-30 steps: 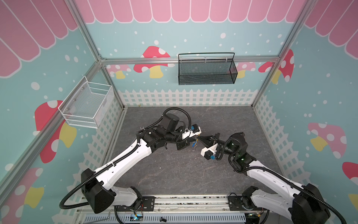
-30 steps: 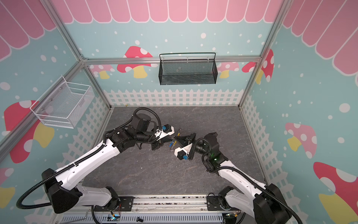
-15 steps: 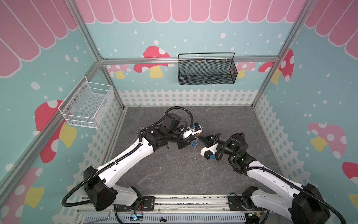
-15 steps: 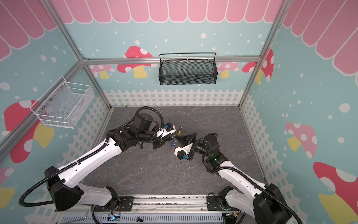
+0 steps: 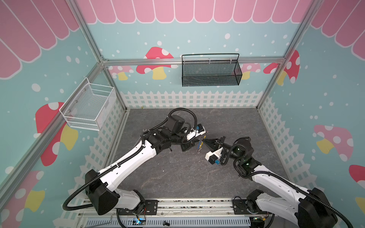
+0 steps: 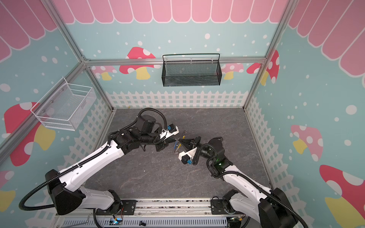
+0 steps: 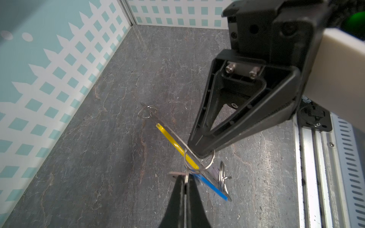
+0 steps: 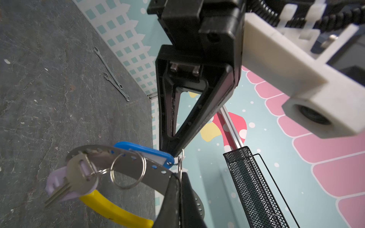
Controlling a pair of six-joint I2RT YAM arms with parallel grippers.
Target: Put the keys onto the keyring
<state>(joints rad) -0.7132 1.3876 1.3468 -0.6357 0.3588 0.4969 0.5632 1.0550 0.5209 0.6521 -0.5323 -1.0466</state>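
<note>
Threading the blue-tagged key looks to be the step in hand. In both top views the left gripper (image 5: 197,141) and the right gripper (image 5: 204,140) meet tip to tip at mid-frame, above the grey tabletop (image 5: 177,177). The keyring (image 5: 200,146) hangs between them, clear of the surface; finger detail is too small to read here. To do this well, I judge that the right arm should hold the hoop steady. The left should make only small slides, with its ring square to the hoop so it neither binds nor twists.

In the left wrist view, the left fingers (image 7: 175,197) at bottom centre are closed, pinching the lower rim of a split ring (image 7: 209,165). That ring appears to circle the keyring already. The blue-tagged key (image 7: 213,187) hangs at lower right. The right gripper's tips press shut on the keyring at the lower end of its yellow segment (image 7: 173,142).

In the right wrist view, the right fingers (image 8: 167,203) at bottom centre are clamped on the keyring's perforated metal band (image 8: 102,158). The lilac-tagged key (image 8: 79,181) hangs at lower left from a larger split ring (image 8: 128,171) that seems looped round the band. Two wrenches (image 8: 112,77) lie on the tabletop at upper left, well apart.
</note>
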